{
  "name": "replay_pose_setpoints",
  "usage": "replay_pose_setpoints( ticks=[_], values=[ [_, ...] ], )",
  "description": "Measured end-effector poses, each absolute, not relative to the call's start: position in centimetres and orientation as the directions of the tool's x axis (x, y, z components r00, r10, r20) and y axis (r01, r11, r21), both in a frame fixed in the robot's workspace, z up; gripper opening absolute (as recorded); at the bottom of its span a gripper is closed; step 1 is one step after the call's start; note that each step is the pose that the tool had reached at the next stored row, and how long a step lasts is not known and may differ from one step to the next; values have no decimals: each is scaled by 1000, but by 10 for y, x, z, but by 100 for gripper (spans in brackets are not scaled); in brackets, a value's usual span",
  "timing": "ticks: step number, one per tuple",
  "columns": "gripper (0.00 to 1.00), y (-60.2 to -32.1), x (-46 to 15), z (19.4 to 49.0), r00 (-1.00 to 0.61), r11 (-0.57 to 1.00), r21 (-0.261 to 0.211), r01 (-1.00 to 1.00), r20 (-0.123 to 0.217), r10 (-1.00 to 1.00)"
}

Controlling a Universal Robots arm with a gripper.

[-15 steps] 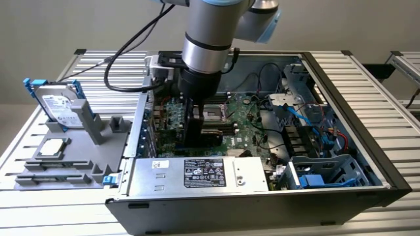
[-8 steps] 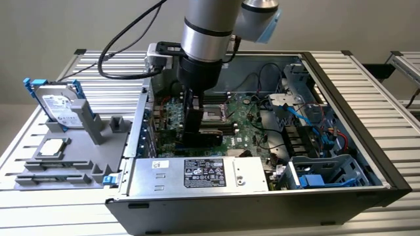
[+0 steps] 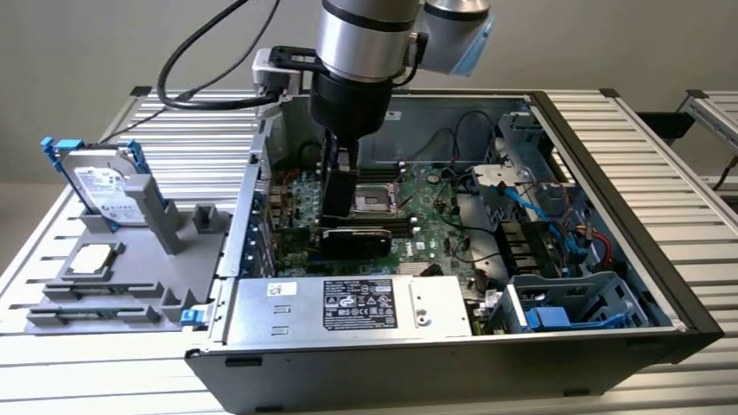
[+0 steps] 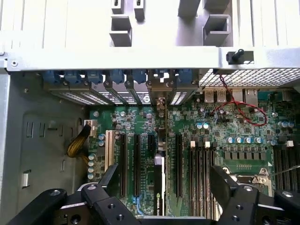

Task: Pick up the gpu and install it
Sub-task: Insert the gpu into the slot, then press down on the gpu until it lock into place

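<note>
A: So where is the gpu, that thin card with the black cover and green board edge?

B: Standing on edge in a long black slot of the green motherboard, inside the open grey computer case. In the exterior view it shows as a dark block just below the gripper. In the wrist view it runs straight up between the two black fingers.

A: And are the fingers on it?

B: No. They stand wide apart, one on each side of the card, with clear gaps, holding nothing.

A: What could go wrong from here?

B: I cannot tell whether the card is pressed fully home. If one end sits high, it may rock or lose contact. If the arm drifts sideways, a finger could catch the card's edge and lever it in the slot, or scrape the neighbouring slots.

A: Anything else nearby?

B: A silver hard drive in a blue frame stands on the grey holder on the desk, at the exterior view's left, well apart.
</note>
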State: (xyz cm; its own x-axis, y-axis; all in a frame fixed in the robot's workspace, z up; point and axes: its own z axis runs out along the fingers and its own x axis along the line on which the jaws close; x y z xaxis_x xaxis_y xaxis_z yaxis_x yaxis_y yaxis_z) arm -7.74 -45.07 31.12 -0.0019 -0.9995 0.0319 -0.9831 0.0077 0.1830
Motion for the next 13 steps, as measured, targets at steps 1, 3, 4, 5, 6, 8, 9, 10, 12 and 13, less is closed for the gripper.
replay_pose_setpoints(
  ticks=[1, 3, 4, 5, 6, 8, 9, 10, 12, 13],
  values=[
    [87, -451, -77, 314, -2, 7, 183, -983, 31, -1000],
    [87, -451, -77, 320, -2, 7, 183, -983, 28, -1000],
    [87, -451, -77, 323, -2, 7, 183, -983, 27, -1000],
    [85, -451, -77, 326, -2, 6, 184, -983, 26, -1000],
    [79, -451, -77, 328, -2, 6, 184, -983, 25, -1000],
    [73, -451, -77, 334, -2, 6, 184, -983, 23, -1000],
    [67, -451, -77, 336, -2, 6, 185, -983, 22, -1000],
    [61, -451, -77, 338, -2, 6, 185, -983, 21, -1000],
    [55, -451, -77, 341, -2, 5, 186, -983, 19, -1000],
    [49, -451, -77, 342, -2, 5, 186, -983, 19, -1000]
  ],
)
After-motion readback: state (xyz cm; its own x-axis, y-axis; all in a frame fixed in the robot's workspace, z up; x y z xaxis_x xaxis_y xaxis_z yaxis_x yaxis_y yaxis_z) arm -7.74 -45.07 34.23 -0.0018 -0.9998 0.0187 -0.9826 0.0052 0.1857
